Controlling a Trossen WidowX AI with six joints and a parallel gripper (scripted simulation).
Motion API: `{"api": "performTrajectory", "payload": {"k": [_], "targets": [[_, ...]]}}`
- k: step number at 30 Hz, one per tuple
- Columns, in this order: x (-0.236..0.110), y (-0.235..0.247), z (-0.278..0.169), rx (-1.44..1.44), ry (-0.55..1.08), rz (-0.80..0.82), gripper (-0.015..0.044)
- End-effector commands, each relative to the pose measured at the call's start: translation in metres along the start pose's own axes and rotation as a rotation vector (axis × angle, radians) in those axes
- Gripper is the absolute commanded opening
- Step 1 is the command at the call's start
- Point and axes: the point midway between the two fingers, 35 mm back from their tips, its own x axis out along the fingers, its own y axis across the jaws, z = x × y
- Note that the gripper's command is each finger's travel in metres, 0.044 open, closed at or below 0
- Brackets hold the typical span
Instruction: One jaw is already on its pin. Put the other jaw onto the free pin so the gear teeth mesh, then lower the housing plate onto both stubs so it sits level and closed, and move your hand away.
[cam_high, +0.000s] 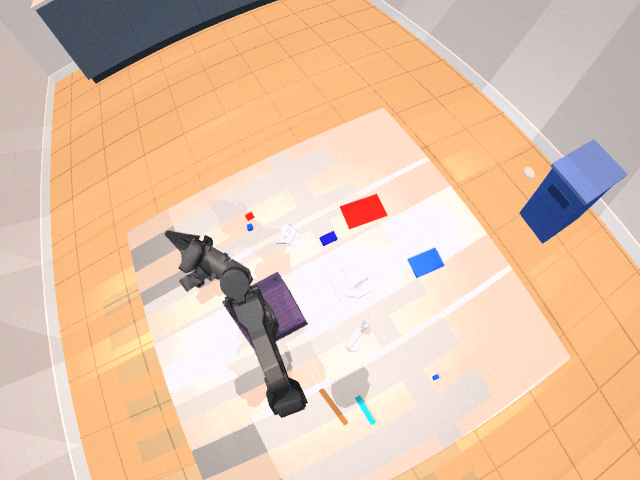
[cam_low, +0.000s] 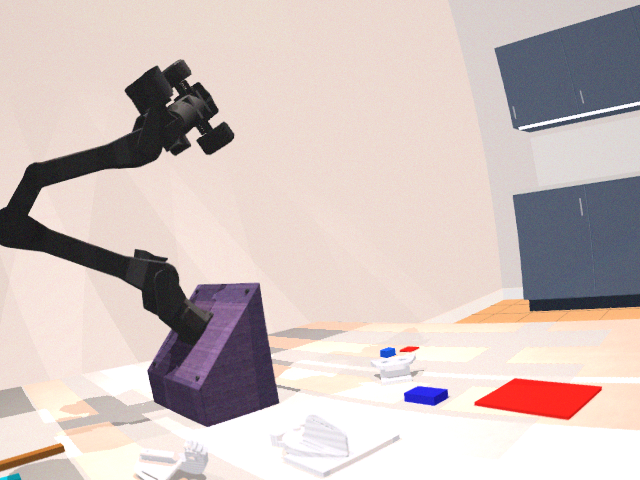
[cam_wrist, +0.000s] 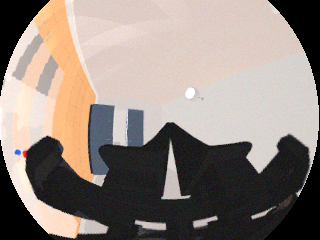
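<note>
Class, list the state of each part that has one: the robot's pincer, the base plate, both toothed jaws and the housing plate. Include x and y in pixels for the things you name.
Black metal-look pincer (cam_high: 169, 234) (cam_low: 204, 100) (cam_wrist: 170, 126): shut, nothing held
White flat base plate (cam_high: 346, 275) (cam_low: 364, 449): uncovered
White toothed jaw on it (cam_high: 360, 284) (cam_low: 326, 438): mounted
Loose white toothed jaw (cam_high: 356, 338) (cam_low: 194, 457): off base
White two-holed housing plate (cam_high: 287, 235) (cam_low: 395, 367): off base

Your arm (cam_high: 266, 356) (cam_low: 85, 258) is matte black with chunky rounded joints, slim links and a wedge-tipped gripper (cam_high: 167, 233) (cam_wrist: 170, 126).
</note>
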Motion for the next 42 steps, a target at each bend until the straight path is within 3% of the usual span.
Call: {"api": "performTrajectory", "payload": {"k": [1,17,42], "targets": [[-0.003,0.003,-0.023,0.053,0.083,0.024,0.0],[-0.04,0.025,-0.101,0.253,0.389,0.094,0.0],[-0.121,0.052,-0.178,0.504,0.787,0.112,0.0]]}}
